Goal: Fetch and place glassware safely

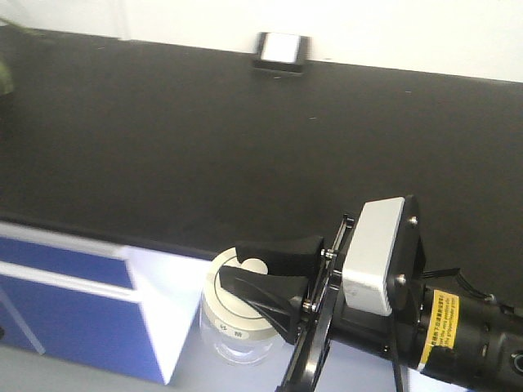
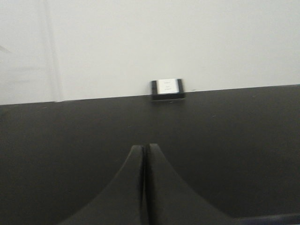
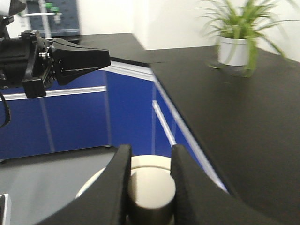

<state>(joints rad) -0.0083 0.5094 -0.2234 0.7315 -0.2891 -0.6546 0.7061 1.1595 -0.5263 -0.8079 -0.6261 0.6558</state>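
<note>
1. One fetch looks done, by my reading. The glass jar (image 1: 235,347) hangs nearest the front camera, off the bench (image 1: 163,147) and low beside the blue cabinet (image 1: 65,302). Nothing shows under it but grey floor. Setting it down is the part left.
2. Both jaws of the right gripper (image 3: 150,157) stand partway closed. They press on either side of the raised knob (image 3: 150,194) of the cream lid (image 1: 233,314). In the right wrist view the knob fills the gap between them, so the whole jar appears to be carried by that knob alone. Whether the lid is tight on the glass cannot be told.
3. Empty and shut, the left gripper (image 2: 143,149) has its jaws pressed flat together. They touch nothing and sit above the dark bench top.
4. Further off, the bench runs as a broad black surface with open room on it. A potted plant (image 3: 234,47) stands on one stretch, and a small black-and-white box (image 1: 280,53) sits against the far wall. The jar is well apart from both.
</note>
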